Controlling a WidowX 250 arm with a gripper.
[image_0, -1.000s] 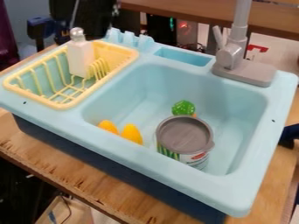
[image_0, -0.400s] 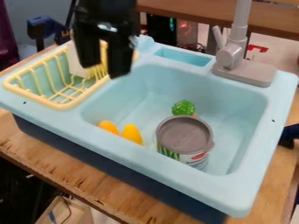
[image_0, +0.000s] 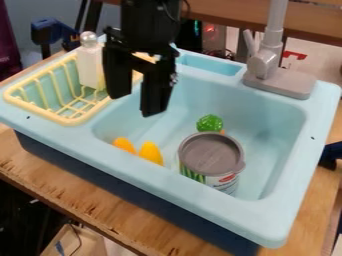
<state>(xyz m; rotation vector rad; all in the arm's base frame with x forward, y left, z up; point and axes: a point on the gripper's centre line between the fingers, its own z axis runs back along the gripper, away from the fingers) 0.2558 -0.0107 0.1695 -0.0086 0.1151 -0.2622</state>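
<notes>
Can (image_0: 212, 154) — blocking basin's (image_0: 270, 120) front

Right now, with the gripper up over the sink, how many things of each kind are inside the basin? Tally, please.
Lidded can: 1
Yellow pieces: 2
Green-topped item: 1
Total in the basin: 4
</notes>
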